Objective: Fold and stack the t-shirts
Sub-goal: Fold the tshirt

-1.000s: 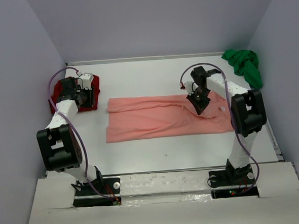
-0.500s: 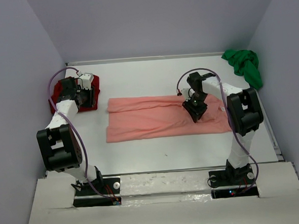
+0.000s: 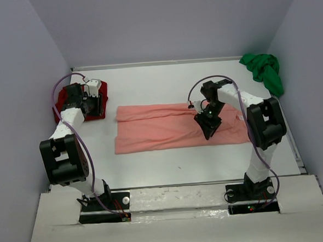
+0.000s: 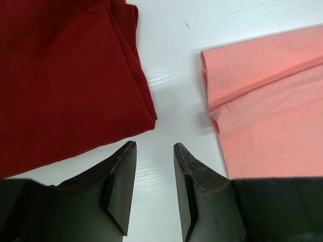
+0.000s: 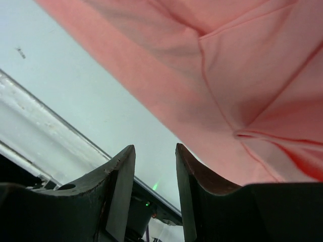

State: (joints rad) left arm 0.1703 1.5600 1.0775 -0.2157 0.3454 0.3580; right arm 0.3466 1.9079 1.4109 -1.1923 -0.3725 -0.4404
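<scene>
Tabletop: white, three t-shirts on it, well apart from one another apart from the narrow strip noted below.

Salmon-pink t-shirt: largest item. Lies flat as a long band across the middle of the tabletop, running from left of centre almost to the right edge. Its left end is squared off. Its right end shows creases and a seam (clearest in the right wrist view).

Bright green t-shirt: crumpled in a heap at the far right corner, unfolded.

Dark red t-shirt: folded into a compact pad near the left edge, toward the far left corner. In the left wrist view a narrow strip of bare tabletop separates it from the left end of the salmon-pink t-shirt.

Left pincer: above the right side of the dark red t-shirt, pointing toward that bare strip. Fingers slightly spread, nothing between them.

Right pincer: above the right part of the salmon-pink t-shirt, close to the shirt's near hem. Fingers slightly spread with only bare tabletop showing in the gap, no cloth pinched. Whether the tips touch the fabric cannot be told.
</scene>
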